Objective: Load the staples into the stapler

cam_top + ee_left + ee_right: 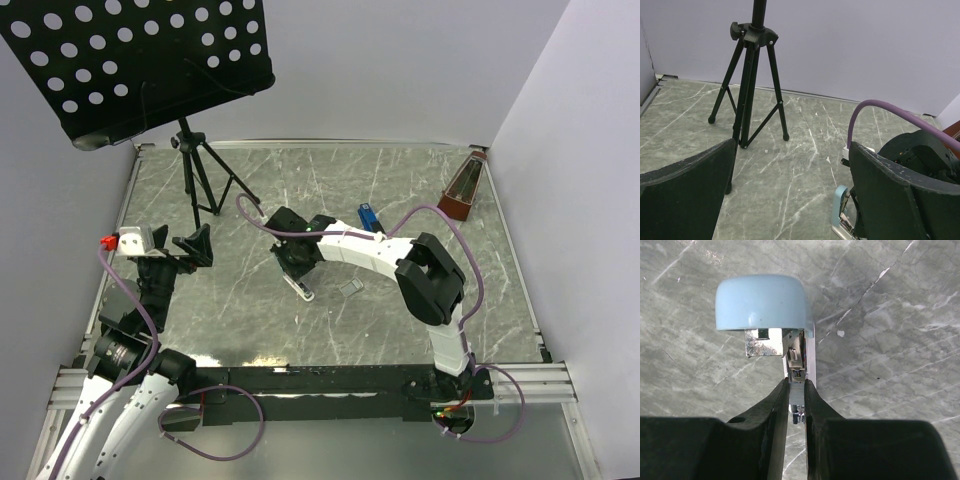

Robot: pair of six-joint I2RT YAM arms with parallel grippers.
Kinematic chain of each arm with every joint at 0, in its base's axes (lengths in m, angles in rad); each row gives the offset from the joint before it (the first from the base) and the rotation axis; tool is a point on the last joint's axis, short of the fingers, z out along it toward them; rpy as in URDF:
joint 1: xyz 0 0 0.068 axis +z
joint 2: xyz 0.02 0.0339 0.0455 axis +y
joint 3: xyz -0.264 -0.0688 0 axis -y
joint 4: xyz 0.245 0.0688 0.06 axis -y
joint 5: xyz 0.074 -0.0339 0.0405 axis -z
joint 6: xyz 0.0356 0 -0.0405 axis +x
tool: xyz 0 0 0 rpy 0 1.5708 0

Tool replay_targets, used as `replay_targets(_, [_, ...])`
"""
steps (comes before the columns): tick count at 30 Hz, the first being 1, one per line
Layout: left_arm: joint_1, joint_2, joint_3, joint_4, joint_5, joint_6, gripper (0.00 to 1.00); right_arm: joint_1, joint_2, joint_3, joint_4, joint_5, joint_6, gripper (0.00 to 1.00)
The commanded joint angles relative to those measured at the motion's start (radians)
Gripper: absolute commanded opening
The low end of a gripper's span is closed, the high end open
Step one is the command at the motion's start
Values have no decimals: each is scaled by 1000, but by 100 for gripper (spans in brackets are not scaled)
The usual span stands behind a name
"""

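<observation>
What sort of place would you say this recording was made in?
Probably a robot lab test cell, not a real office: a marble-patterned table boxed in by plain white walls, a left arm and right arm bolted at its near edge, and odd props, a music stand and a metronome.

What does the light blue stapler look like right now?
The stapler has a rounded, glossy pale blue top, plastic by its look, swung open, with shiny metal beneath. Its narrow tray lies on the grey marbled table. The right gripper pinches a small grey strip, probably the staples, right at that tray.
</observation>
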Motion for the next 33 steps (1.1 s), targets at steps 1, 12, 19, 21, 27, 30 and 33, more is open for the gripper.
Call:
replay_targets(1, [4,-9,-1,34,9,-10,99,7,26,-5,15,-3,12,18])
replay_targets(12, [4,-7,-1,34,9,-8,99,5,32,-17,15,8,2,18])
replay_targets(19, [4,-6,-1,37,11,-10,100,7,35,-23,17,20,-6,18])
replay_targets(21, [4,-6,-1,35,11,-8,99,7,35,-25,17,20,-7,18])
replay_targets(27, [4,-7,-1,34,11,-10,99,7,40,-31,13,11,-6,19])
replay_targets(30, [4,-7,-1,34,12,-10,99,7,37,-36,13,11,-4,20])
replay_targets(33, [4,-7,-1,34,12,-8,99,7,35,-36,12,18,-4,22])
